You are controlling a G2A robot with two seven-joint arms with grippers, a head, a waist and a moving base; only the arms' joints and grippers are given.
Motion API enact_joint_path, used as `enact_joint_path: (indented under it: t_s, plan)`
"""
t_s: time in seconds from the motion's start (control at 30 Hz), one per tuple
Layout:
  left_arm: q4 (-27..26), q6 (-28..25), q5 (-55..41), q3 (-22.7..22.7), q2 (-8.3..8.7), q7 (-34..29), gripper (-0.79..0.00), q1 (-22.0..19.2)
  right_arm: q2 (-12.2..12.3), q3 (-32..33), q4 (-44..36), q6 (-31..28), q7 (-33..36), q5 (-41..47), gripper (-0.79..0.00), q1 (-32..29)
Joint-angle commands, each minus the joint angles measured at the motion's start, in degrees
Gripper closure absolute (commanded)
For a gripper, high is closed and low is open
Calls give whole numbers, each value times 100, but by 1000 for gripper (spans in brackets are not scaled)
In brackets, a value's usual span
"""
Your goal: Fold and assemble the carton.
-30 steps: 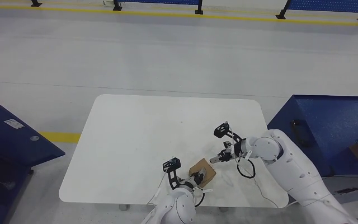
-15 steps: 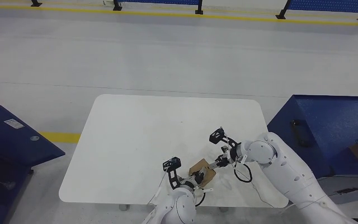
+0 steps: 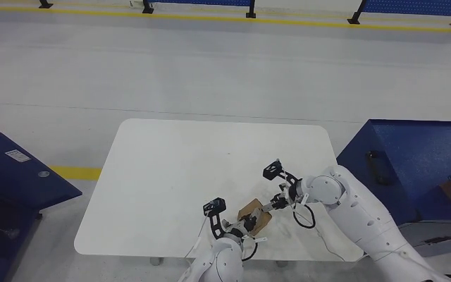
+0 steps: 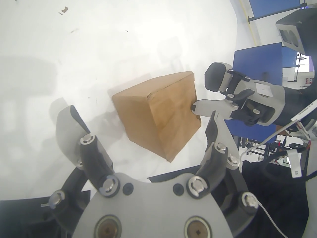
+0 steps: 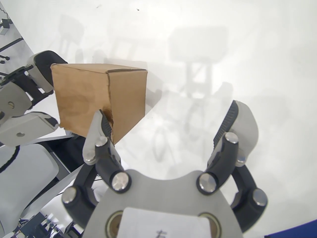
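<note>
Here we see one brown carton [image 3: 254, 216] near the table's [image 3: 176, 176] front edge, standing between two claws, both open. The right claw [image 5: 168, 112] touches the carton's corner with one finger [image 5: 101, 122]; the left claw [image 4: 138, 122], facing it, seems to touch the opposite side, though we cannot be sure.
</note>
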Motion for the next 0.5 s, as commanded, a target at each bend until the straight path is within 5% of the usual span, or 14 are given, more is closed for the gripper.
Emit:
enact_joint_path:
  t_s: [0.0, 0.47]
  plan:
    - [-23, -69, -9, -18, 3, 29, -785, 26, -4, -8, -7, 4, 5, -51, -785, 10]
    - [-219, -498, 63, -46, 30, 215, -785, 148, -28, 37, -104, 33, 144, -47, -785, 112]
